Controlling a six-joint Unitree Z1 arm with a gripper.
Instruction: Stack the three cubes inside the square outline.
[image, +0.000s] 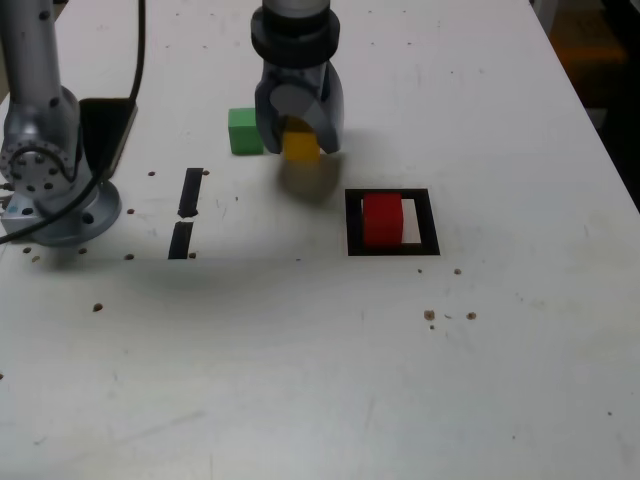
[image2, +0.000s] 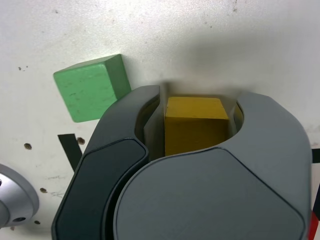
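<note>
Cubes on speckled white table

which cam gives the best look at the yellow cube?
The wrist view. The yellow cube fills the middle of the frame, with its top and one side face clear between the jaws of the hand. In the exterior view the yellow cube is small and partly hidden behind the hand.
</note>
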